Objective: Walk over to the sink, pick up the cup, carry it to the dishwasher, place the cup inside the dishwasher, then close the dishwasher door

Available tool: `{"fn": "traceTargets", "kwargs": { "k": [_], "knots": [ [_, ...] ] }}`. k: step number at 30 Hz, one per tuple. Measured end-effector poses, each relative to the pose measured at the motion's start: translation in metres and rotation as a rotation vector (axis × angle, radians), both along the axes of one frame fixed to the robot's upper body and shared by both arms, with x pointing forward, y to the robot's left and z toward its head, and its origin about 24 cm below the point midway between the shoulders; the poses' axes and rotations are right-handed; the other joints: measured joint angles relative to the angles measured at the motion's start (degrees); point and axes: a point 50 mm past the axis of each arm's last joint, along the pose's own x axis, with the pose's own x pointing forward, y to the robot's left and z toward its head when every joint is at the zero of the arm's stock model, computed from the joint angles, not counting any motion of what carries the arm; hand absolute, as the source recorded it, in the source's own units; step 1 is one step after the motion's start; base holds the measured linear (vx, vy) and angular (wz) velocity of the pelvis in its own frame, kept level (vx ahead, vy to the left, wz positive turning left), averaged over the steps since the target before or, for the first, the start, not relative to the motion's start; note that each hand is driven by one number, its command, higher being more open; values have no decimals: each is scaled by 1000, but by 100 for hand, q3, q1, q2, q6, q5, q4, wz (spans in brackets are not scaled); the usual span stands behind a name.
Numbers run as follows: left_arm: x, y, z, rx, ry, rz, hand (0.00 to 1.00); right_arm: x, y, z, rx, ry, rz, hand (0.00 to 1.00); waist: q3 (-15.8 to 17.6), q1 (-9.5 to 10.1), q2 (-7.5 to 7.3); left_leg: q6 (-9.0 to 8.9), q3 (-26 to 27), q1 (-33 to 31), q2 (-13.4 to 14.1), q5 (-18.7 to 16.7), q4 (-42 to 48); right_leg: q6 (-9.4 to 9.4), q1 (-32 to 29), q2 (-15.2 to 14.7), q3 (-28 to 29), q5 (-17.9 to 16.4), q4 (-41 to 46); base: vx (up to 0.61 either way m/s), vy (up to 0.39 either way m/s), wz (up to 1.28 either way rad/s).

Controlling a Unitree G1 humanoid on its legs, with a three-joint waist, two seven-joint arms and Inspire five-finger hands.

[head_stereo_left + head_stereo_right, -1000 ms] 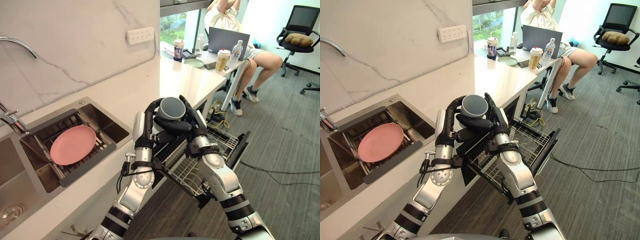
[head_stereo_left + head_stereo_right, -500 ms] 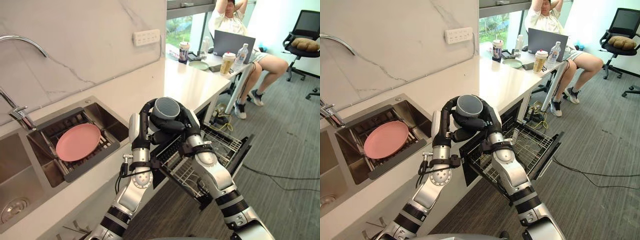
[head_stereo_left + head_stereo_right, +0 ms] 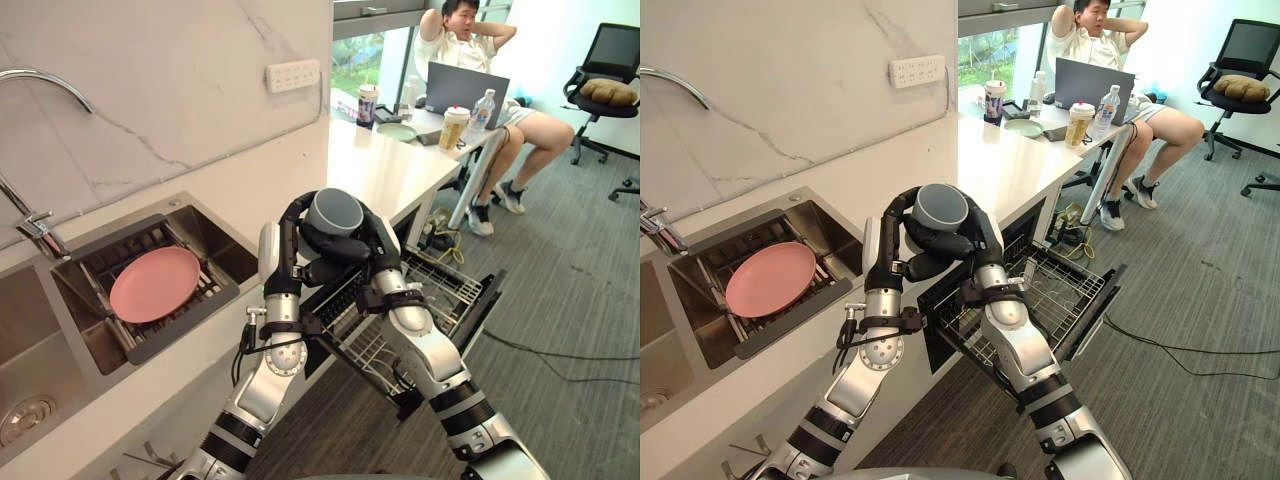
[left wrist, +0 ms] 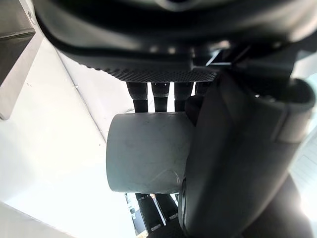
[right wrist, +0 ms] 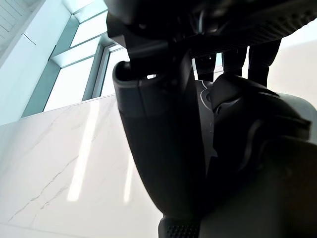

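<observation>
A grey cup (image 3: 335,210) is held upright between both hands, in the air over the counter's front edge and the open dishwasher (image 3: 478,303). My left hand (image 3: 289,238) comes from the sink side, its fingers curled round the cup (image 4: 146,153), the thumb (image 4: 223,163) across its front. My right hand (image 3: 386,250) closes on the cup's other side, its fingers lying over the left hand below the rim. The dishwasher's door hangs down and its wire rack (image 3: 445,283) is pulled out, below and right of the hands.
The sink (image 3: 60,330) at left holds a dark drain rack with a pink plate (image 3: 155,283); a tap (image 3: 35,225) stands behind. The white counter (image 3: 370,165) runs back to a desk where a person (image 3: 470,40) sits by a laptop (image 3: 465,85). An office chair (image 3: 605,60) stands far right.
The camera has shifted, so the sink and tap show more. Both hands keep hold of the cup at about the same spot above the dishwasher rack.
</observation>
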Motion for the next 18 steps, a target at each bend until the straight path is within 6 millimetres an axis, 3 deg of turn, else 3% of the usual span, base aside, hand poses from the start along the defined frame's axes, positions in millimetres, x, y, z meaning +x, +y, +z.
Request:
{"fn": "traceTargets", "kwargs": {
  "k": [2,4,8,12,18],
  "knots": [
    [-2,-4,2,-21,-12,-18,100,1,-5,3,3,-15,-117,0,4,25,-6,0,3,1,-1,0,0,1,0,-1,3,-1,0,-32,6,0],
    [-7,-13,3,-33,-29,-62,100,5,-22,5,18,-17,-271,0,18,121,-29,0,7,2,-6,-1,-1,4,-2,-3,9,-3,-1,0,0,0],
    [-16,-10,1,-78,-24,-86,100,5,-77,5,58,-13,-598,0,21,108,-36,-1,39,5,-11,-3,-20,12,-26,-4,44,-8,-1,0,0,-4],
    [-33,-5,-3,-175,10,-122,100,-20,-135,-8,91,0,-881,0,21,88,-35,-14,85,5,-2,-23,-41,20,-57,9,85,-13,-1,0,0,-6],
    [-45,6,-6,-282,28,-148,100,-57,-180,-10,97,-45,-1113,0,21,-33,-33,-22,167,24,20,-112,15,37,-53,19,161,-26,-1,-25,3,-7]
  ]
}}
